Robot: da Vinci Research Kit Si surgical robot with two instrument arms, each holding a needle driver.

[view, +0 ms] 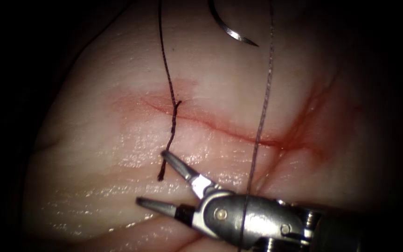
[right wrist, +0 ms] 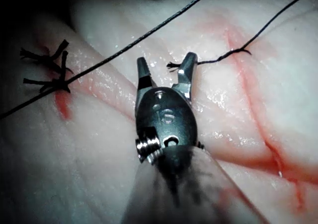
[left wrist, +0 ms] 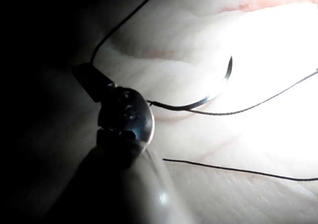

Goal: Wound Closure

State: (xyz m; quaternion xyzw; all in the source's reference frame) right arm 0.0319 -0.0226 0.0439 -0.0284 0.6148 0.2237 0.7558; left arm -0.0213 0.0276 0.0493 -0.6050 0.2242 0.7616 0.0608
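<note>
The right tool (view: 151, 178) reaches in from the lower right over the tissue (view: 94, 154), jaws open and holding nothing. Its upper jaw tip touches a short dark thread tail (view: 171, 133) that hangs from a stitch near the left end of the cut (view: 220, 127). In the right wrist view the tail's end (right wrist: 172, 65) lies between the open jaws of the right tool (right wrist: 166, 60). The curved needle (view: 232, 31) hangs above the tissue, outside it. The left tool (left wrist: 89, 80) holds the thread.
A long strand of thread (view: 263, 105) runs down across the right part of the cut and over the right tool's wrist. Another strand (view: 164, 56) rises from the stitch. Red fluid (view: 299, 140) pools at the cut's right end. A knot with cut ends (right wrist: 49, 70) sits further along.
</note>
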